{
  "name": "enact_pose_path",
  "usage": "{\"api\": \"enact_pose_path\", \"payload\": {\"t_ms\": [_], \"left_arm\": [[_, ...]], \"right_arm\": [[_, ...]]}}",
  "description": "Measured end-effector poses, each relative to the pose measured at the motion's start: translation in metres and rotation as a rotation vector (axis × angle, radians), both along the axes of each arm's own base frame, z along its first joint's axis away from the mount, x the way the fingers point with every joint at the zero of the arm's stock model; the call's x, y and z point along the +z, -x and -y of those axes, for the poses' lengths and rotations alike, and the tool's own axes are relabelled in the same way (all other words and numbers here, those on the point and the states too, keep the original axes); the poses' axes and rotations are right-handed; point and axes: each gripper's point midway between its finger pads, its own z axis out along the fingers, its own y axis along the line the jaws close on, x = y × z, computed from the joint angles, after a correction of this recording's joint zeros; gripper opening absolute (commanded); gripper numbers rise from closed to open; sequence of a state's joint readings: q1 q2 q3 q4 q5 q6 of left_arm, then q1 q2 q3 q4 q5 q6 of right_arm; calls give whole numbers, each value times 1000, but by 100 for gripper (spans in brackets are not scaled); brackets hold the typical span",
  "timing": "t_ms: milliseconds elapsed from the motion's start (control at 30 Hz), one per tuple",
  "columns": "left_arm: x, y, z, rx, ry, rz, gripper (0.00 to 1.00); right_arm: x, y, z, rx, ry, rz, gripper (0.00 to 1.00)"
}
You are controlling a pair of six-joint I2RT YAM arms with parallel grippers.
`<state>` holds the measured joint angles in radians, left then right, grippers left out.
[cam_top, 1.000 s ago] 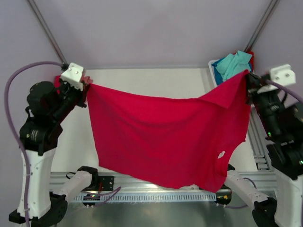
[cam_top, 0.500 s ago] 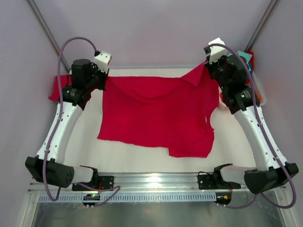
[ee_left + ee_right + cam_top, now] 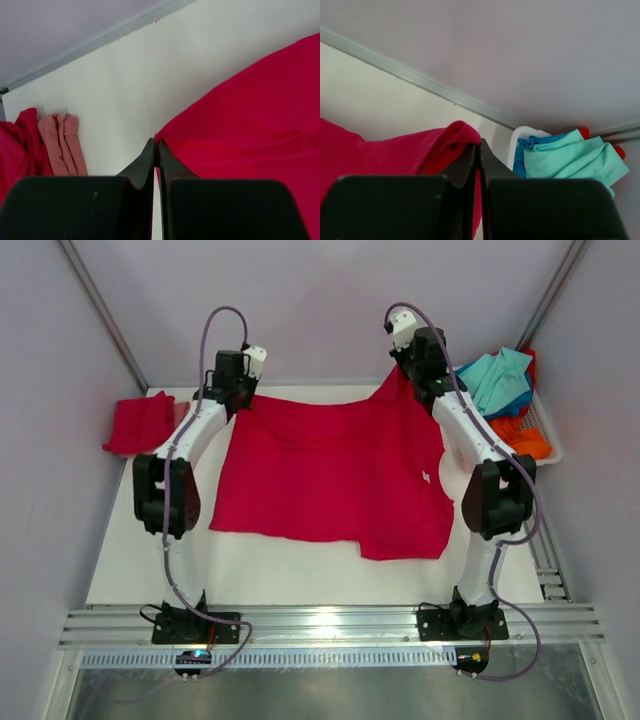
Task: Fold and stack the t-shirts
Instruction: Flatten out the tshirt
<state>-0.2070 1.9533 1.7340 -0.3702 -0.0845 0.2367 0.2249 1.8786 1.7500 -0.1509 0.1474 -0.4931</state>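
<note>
A crimson-red t-shirt [image 3: 335,475] lies spread over the white table, its far edge held up at both corners. My left gripper [image 3: 243,390] is shut on the far left corner; in the left wrist view the cloth [image 3: 240,135] runs into the closed fingertips [image 3: 156,150]. My right gripper [image 3: 408,368] is shut on the far right corner, which bunches over its tips [image 3: 479,147] as a red fold [image 3: 455,137]. Both arms reach far across the table. A folded red and salmon pile [image 3: 140,423] lies at the far left, also in the left wrist view [image 3: 57,142].
A white basket [image 3: 540,430] at the far right holds teal [image 3: 495,375], blue and orange [image 3: 520,435] shirts; teal cloth [image 3: 570,160] shows in the right wrist view. The back wall stands just behind both grippers. A metal rail [image 3: 320,625] runs along the near edge.
Both arms have carried the red t-shirt from hanging in the air near the front out to the far side, and it now lies spread on the table, still held.
</note>
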Motion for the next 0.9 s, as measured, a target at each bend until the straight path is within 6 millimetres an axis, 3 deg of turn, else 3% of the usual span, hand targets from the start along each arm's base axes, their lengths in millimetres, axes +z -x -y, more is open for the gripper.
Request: {"api": "enact_pose_path", "payload": {"t_ms": [233,433,700,900], "left_arm": [[-50,-64,-11,91,-66,23,0],[-58,-102,-30,198,-102,109,0],[-69,-120,-44,251,-147,165,0],[-95,-125,-52,249,-175,143,0]], "right_arm": [[-23,-63,-4,-44,29,34,3],[-39,-91,5,-120,60,81,3],[-79,-105,16,-169,152,59,3],[-111,-110,20,-185,196,14,3]]}}
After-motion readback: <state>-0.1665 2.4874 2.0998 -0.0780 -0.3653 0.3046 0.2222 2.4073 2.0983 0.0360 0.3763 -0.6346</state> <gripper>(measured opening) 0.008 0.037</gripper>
